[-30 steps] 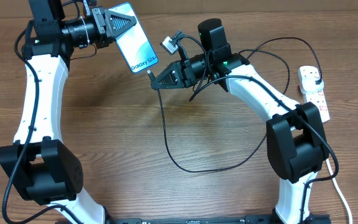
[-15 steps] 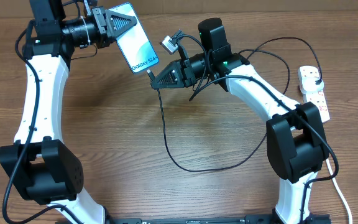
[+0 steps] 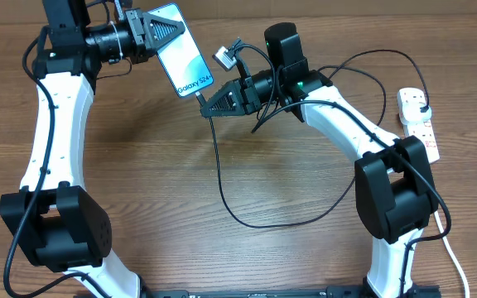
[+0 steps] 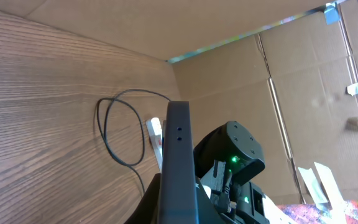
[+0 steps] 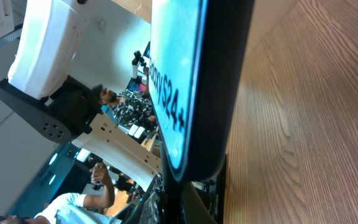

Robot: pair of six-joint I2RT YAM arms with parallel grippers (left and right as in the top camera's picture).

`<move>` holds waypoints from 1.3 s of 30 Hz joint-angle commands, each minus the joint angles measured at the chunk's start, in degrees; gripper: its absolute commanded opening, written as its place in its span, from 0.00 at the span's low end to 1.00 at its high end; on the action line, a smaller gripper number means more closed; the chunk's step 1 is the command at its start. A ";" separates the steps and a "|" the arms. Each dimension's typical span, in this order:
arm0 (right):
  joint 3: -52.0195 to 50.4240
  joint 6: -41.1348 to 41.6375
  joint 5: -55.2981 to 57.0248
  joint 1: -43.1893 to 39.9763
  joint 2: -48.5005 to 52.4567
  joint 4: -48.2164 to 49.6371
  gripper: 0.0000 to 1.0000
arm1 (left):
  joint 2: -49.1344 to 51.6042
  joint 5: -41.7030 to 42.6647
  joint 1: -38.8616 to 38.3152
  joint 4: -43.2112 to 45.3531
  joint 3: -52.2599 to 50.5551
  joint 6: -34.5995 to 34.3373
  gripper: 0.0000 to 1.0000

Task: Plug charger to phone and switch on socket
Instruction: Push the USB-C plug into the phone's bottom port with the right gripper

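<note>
The phone, its cyan screen lit, is held above the table's far left by my left gripper, which is shut on its upper half. In the left wrist view only the phone's dark edge shows. My right gripper is shut on the charger's connector end, whose tip touches the phone's lower end. How deep it sits I cannot tell. The black charger cable hangs down and loops right towards the white socket, where its plug sits. In the right wrist view the phone screen fills the middle, hiding the connector.
The charger cable lies in a wide loop on the wooden table between the arm bases. The socket's thick white lead runs down the right edge. A cardboard wall stands behind the table.
</note>
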 commanded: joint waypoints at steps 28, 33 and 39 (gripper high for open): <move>1.11 0.24 -1.38 -1.27 0.44 0.52 0.04 | -0.63 3.30 -0.63 0.28 0.48 -0.76 0.04; 1.11 0.24 -1.40 -1.42 0.44 0.50 0.04 | -0.63 2.97 -0.63 0.28 0.48 -0.76 0.04; 1.11 0.26 -1.09 -1.42 0.44 0.48 0.04 | -0.63 2.86 -0.63 0.28 0.48 -0.79 0.04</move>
